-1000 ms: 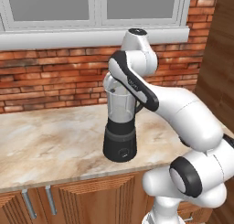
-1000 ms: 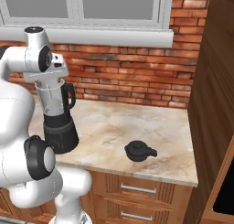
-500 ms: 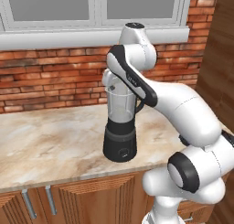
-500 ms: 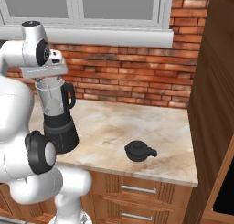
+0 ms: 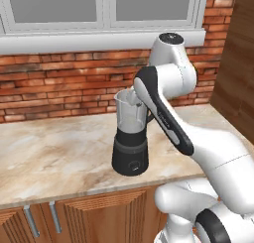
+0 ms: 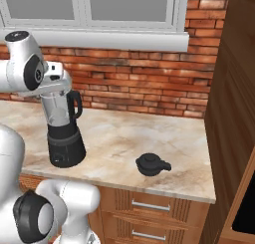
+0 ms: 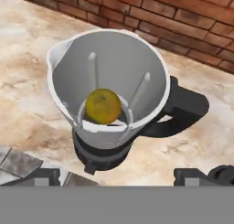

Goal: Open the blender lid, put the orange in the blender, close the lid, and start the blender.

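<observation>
The arm arches up and forward, its tool [image 7: 116, 175] pointing downward with jaws spread wide, holding nothing.

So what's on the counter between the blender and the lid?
Nothing. In the right base view, just bare counter runs from the blender to the lid.

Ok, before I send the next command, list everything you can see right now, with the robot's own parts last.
blender: one, black base with clear jar and black handle, on the counter near its front edge, jar top uncovered.
orange: one, yellowish-olive, at the bottom of the jar.
blender lid: one, black, lying on the counter apart from the blender, on the side toward the wooden cabinet.
counter: one, beige marble, over wooden drawers.
brick wall: one, red-brown, behind the counter.
window: one, white frame, above the wall.
gripper: one, dark fingertips, open, above the jar mouth, holding nothing.
arm: one, white with dark joints.
</observation>
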{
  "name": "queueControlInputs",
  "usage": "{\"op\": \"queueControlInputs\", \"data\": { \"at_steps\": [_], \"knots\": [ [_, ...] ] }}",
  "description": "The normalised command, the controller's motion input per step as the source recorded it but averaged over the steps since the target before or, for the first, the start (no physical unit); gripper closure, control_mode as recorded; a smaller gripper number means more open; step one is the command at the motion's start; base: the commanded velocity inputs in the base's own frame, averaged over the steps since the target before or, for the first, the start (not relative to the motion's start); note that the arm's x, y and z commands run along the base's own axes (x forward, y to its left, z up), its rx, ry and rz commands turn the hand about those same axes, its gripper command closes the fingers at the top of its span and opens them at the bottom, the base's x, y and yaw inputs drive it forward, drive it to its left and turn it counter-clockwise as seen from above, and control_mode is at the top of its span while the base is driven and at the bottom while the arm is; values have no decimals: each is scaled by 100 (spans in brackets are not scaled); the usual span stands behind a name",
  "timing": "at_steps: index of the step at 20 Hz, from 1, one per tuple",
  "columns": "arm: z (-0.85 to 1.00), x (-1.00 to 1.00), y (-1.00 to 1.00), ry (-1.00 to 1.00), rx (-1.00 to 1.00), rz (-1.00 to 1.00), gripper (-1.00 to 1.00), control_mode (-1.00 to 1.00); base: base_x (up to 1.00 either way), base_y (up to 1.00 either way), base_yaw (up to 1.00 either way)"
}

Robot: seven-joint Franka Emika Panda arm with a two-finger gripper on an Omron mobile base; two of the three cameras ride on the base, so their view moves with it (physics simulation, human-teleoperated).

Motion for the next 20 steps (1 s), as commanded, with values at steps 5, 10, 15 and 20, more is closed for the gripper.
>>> {"op": "queueControlInputs", "data": {
  "at_steps": [5, 10, 15, 20],
  "knots": [
    [-2, -42, -96, -8, 8, -12, -100, -100, 0, 0, 0],
    [-7, -9, -100, 0, 7, -10, -100, -100, 0, 0, 0],
    [-24, 0, -99, 1, 3, -10, -100, -100, 0, 0, 0],
    [-53, 0, -88, 2, -1, -8, -100, -100, 0, 0, 0]
  ]
}}
